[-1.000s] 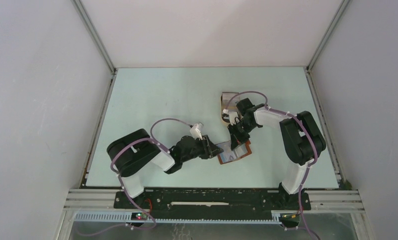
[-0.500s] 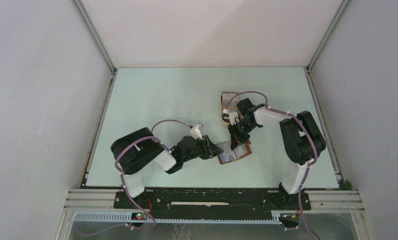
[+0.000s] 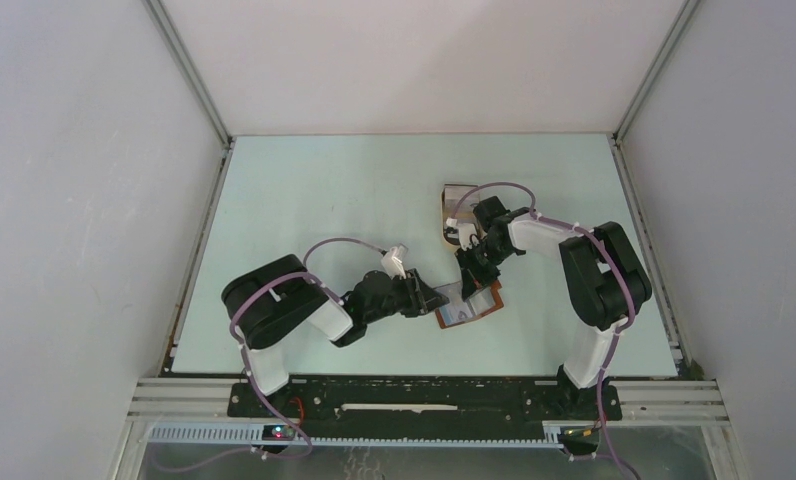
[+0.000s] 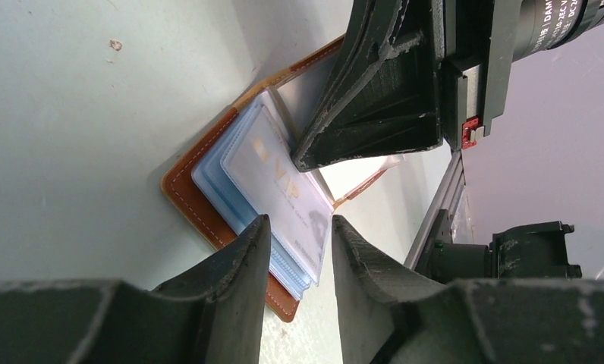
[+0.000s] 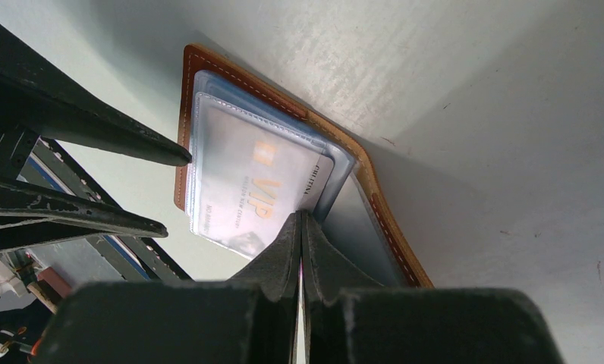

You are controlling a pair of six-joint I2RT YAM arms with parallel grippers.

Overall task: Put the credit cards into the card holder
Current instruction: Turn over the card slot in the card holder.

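Observation:
The card holder (image 3: 471,309) lies open on the table, reddish-brown with clear sleeves. A pale card marked VIP (image 4: 284,182) sits in the top sleeve, with pale blue sleeves or cards under it; it also shows in the right wrist view (image 5: 246,189). My left gripper (image 4: 299,231) is open, its fingers either side of the sleeves' near corner. My right gripper (image 5: 300,218) is shut, its tips against the VIP card's edge over the holder (image 5: 390,227). A thin pale sliver shows between its fingers; I cannot tell what it is. Other credit cards are out of view.
A tan tray (image 3: 453,197) lies behind the right wrist, partly hidden by the arm and cable. The two grippers (image 3: 436,298) (image 3: 477,281) are close together over the holder. The metal frame rail (image 3: 424,385) runs along the near edge.
My left arm has edged slightly right toward the holder. The right arm and the holder have not visibly moved.

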